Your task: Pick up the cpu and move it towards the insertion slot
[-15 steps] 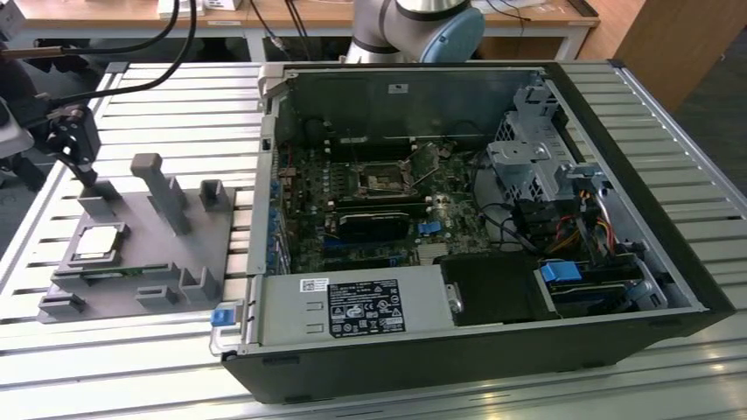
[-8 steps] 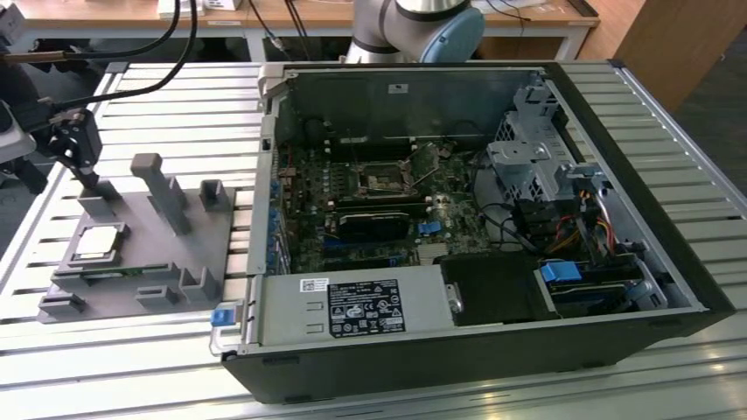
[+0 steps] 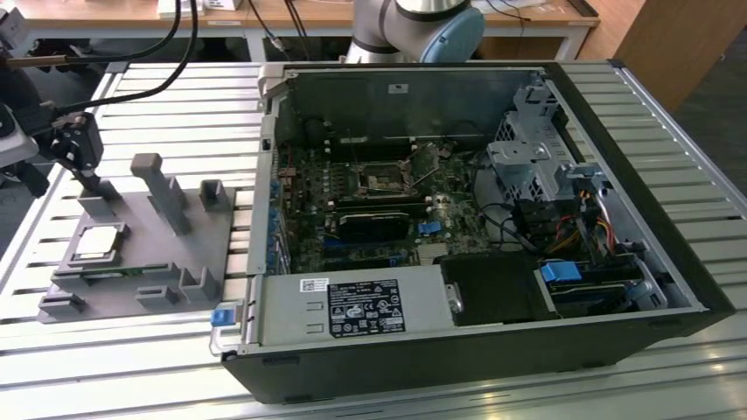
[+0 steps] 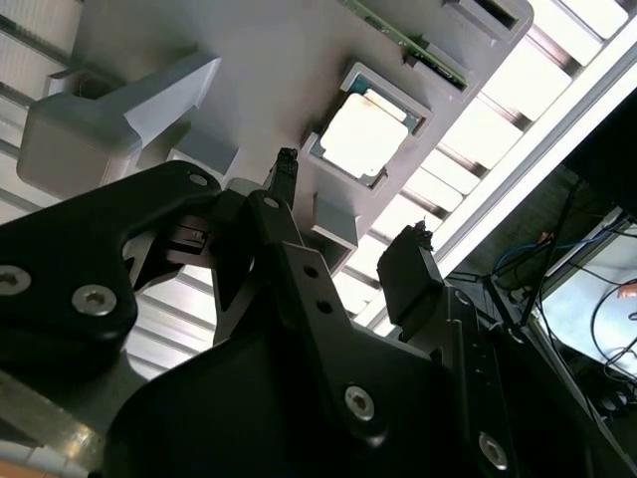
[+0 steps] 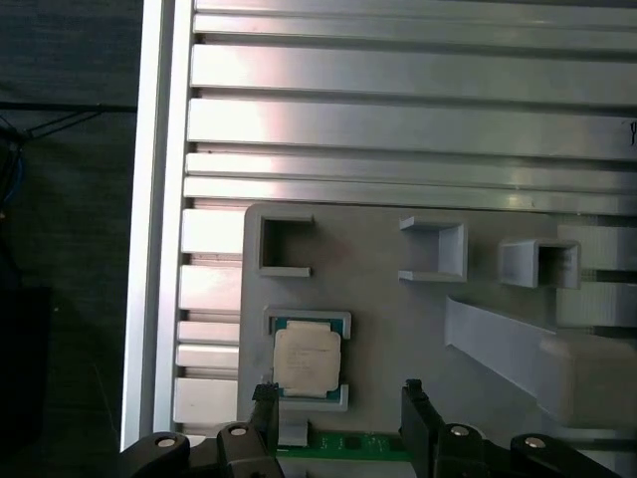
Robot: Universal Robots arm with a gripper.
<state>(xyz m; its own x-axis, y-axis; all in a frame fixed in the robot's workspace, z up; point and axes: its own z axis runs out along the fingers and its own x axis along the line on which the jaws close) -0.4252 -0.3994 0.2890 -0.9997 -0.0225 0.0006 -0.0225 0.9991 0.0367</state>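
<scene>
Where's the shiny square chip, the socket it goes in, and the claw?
chip (image 5: 307,360): first wrist view, middle of its silvery top.
socket (image 3: 382,179): exterior view, its dark centre.
claw (image 5: 336,390): first wrist view, midway between its two fingertips.

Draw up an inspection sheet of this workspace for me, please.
Surface: slatted aluminium table, carrying a grey fixture and an open computer case.
Job's things: cpu seated in a fixture recess; insertion slot inside the case.
Clutter: green circuit strip beside the cpu.
Hand: open, empty, over the fixture near the cpu.
Cables: black cables at the exterior view's left; coloured wires inside the case.
Surroundings: wooden desk behind the table.
</scene>
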